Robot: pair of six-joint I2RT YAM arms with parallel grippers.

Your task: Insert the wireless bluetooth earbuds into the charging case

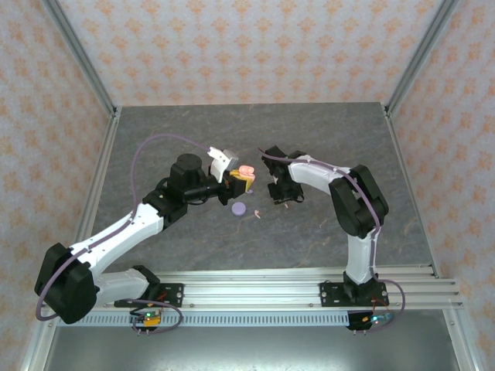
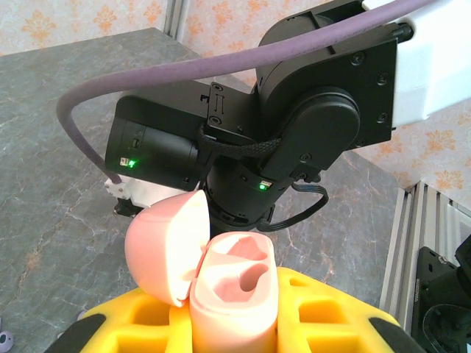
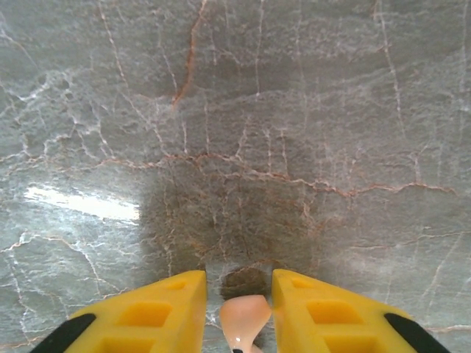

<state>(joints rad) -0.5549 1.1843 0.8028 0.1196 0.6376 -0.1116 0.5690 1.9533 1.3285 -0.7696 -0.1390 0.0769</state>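
Note:
My left gripper [image 1: 241, 181] is shut on the pale pink charging case [image 2: 234, 294], holding it upright above the table between its yellow fingers [image 2: 324, 301]. The case's lid [image 2: 163, 246] hangs open to the left, and both sockets look empty. My right gripper [image 3: 239, 283] points down at the table, just right of the case. A pale pink earbud [image 3: 245, 320] lies between its yellow fingers, touching the right one, with a narrow gap at the left one. Another tiny earbud [image 1: 257, 215] lies on the table near a lilac disc [image 1: 239, 208].
The right arm's black wrist [image 2: 294, 125] stands close behind the open case. The grey marble table [image 1: 309, 139] is bare toward the back. Metal frame posts and patterned walls close it in, and a rail [image 1: 255, 290] runs along the near edge.

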